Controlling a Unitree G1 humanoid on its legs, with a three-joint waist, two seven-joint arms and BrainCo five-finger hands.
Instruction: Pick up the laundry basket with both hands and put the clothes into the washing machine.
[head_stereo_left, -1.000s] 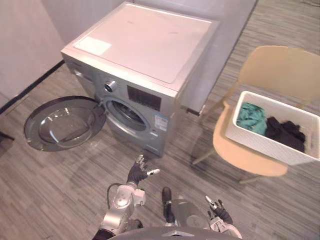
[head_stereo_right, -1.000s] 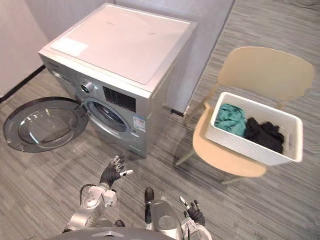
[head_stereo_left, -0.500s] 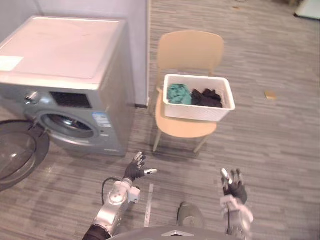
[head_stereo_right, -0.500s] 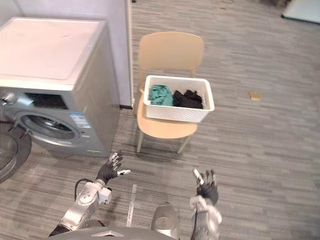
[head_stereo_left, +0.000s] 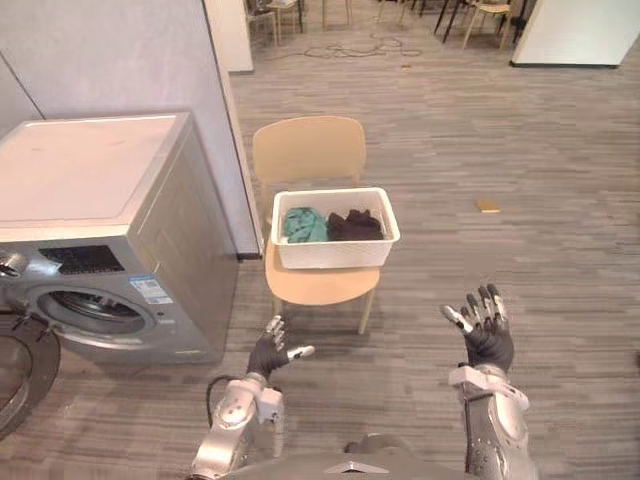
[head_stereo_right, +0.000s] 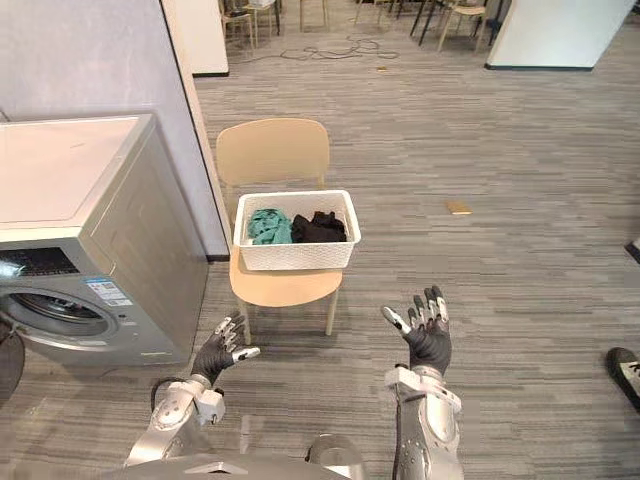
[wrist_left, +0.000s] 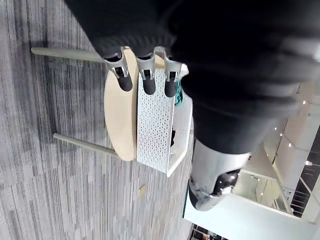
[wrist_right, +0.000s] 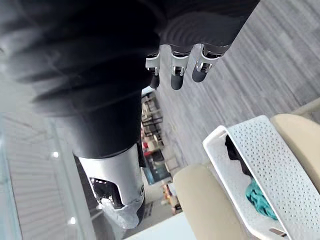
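White perforated laundry basket (head_stereo_left: 335, 252); teal garment (head_stereo_left: 302, 225); dark garment (head_stereo_left: 355, 225), maybe black; beige chair (head_stereo_left: 308, 150); silver-grey washing machine (head_stereo_left: 170, 250).

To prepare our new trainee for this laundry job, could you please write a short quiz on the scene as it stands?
1. True or false: the laundry basket rests on the seat of the chair.
2. Which colours are the clothes in it? A teal and black; B red and white; C yellow only.
3. Fill in: the left hand and right hand are both ___, touching nothing.
Key: 1 true; 2 A; 3 open.
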